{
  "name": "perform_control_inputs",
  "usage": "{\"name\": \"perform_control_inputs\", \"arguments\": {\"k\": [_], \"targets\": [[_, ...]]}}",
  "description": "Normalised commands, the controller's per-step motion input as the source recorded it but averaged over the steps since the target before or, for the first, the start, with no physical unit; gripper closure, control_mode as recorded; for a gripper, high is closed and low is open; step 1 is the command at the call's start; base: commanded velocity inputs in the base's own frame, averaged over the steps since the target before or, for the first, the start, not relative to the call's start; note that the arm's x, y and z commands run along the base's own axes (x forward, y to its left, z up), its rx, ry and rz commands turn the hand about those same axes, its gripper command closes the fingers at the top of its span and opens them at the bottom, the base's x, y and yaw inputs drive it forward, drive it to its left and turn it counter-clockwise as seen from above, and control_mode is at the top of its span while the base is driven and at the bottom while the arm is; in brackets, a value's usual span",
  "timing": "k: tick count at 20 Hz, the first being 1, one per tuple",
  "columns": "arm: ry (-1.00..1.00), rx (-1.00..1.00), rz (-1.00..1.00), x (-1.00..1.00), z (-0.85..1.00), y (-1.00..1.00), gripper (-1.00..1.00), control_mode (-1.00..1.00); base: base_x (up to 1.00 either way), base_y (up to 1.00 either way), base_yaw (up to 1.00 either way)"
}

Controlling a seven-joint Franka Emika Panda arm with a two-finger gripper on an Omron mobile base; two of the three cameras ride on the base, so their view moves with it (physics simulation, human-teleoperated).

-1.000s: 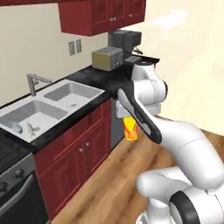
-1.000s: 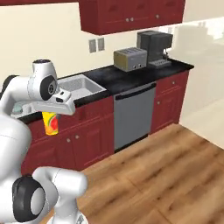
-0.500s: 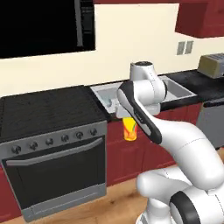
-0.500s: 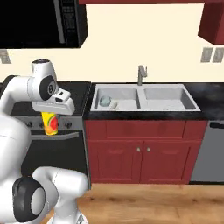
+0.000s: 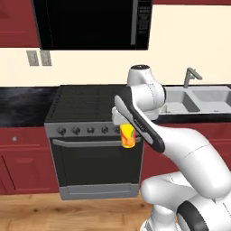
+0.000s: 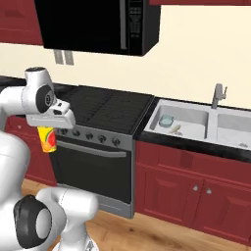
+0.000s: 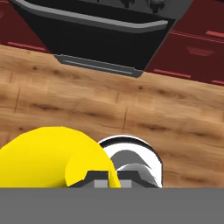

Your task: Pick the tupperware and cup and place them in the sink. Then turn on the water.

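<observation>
My gripper (image 5: pixel 127 128) is shut on the rim of the yellow cup (image 5: pixel 128 137), which hangs upright in front of the stove's knob panel. The right base view has the gripper (image 6: pixel 46 128) and the cup (image 6: pixel 47 139) at the left. In the hand view the cup (image 7: pixel 52 157) bulges yellow beside the gripper (image 7: pixel 108 179), over wooden floor. The pale tupperware (image 6: pixel 166 120) lies in the left basin of the sink (image 6: pixel 188 113), well to the right of the gripper. The sink (image 5: pixel 180 113) sits at the right edge of the left base view. No water comes from the faucet (image 6: pixel 218 93).
A black stove (image 5: pixel 85 103) with an oven door (image 7: pixel 109 30) stands straight ahead, under a black microwave (image 5: pixel 90 22). A small tan fish (image 6: pixel 175 129) lies next to the tupperware. Red cabinets (image 6: pixel 196 191) run below the counter. Wooden floor (image 7: pixel 131 105) lies under the hand.
The whole picture has swung: the base has turned, so the stove is now ahead and the sink has slid right. The cup stays in the shut gripper.
</observation>
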Motion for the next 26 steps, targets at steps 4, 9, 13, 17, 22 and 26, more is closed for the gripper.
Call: {"name": "perform_control_inputs", "arguments": {"k": [4, 9, 13, 17, 22, 26], "targets": [[0.00, 0.00, 0.00, 0.00, 0.00, 0.00, 1.00, 1.00, 0.07, -0.95, 0.09], [0.00, 0.00, 0.00, 0.00, 0.00, 0.00, 1.00, 1.00, 0.00, -1.00, 0.03], [0.00, 0.00, 0.00, 0.00, 0.00, 0.00, 1.00, 1.00, 0.05, -0.98, 0.01], [0.00, 0.00, 0.00, 0.00, 0.00, 0.00, 1.00, 1.00, 0.48, -0.66, -0.12], [0.00, 0.00, 0.00, 0.00, 0.00, 0.00, 1.00, 1.00, 0.67, -0.23, -0.42], [0.00, 0.00, 0.00, 0.00, 0.00, 0.00, 1.00, 1.00, 0.44, 0.00, -0.45]]}}
